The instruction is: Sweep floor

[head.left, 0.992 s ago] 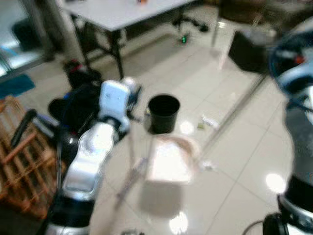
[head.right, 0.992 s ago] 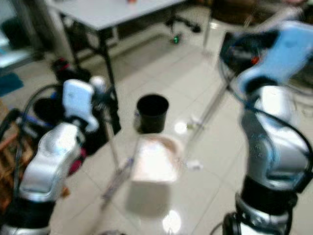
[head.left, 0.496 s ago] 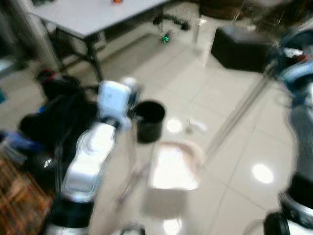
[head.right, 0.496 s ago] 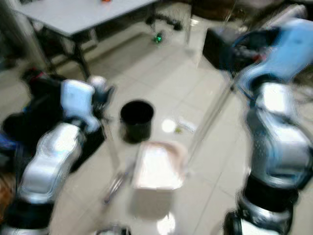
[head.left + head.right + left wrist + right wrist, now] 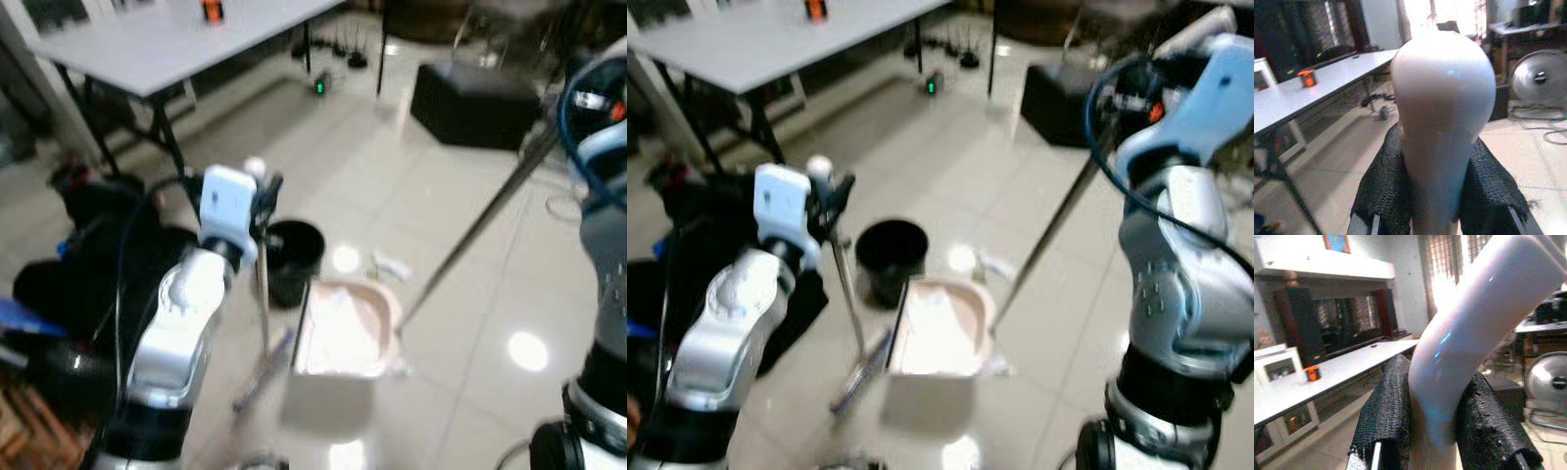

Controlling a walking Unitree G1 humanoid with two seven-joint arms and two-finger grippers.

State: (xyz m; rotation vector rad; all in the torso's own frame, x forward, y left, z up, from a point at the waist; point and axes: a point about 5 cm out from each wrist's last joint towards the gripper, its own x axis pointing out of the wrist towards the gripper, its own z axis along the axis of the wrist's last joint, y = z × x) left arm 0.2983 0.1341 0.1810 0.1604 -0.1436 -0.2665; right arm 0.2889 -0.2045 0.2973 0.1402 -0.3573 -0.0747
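Left hand (image 5: 1435, 215): pinching the white rounded broom handle (image 5: 1442, 112). Right hand (image 5: 1435, 450): pinching the curved white plastic dustpan handle (image 5: 1474, 328). Pale pink dustpan (image 5: 345, 328): held above the glossy tiled floor (image 5: 470, 294), just beside the black round bin (image 5: 292, 257); broom upright, left of dustpan.

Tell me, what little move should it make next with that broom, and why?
Probably just hold the broom aside while the dustpan is carried to the bin. The left hand is shut on the broom handle and the right hand on the dustpan's long handle; the pan hangs above the floor beside the black bin, and small scraps lie just beyond it.
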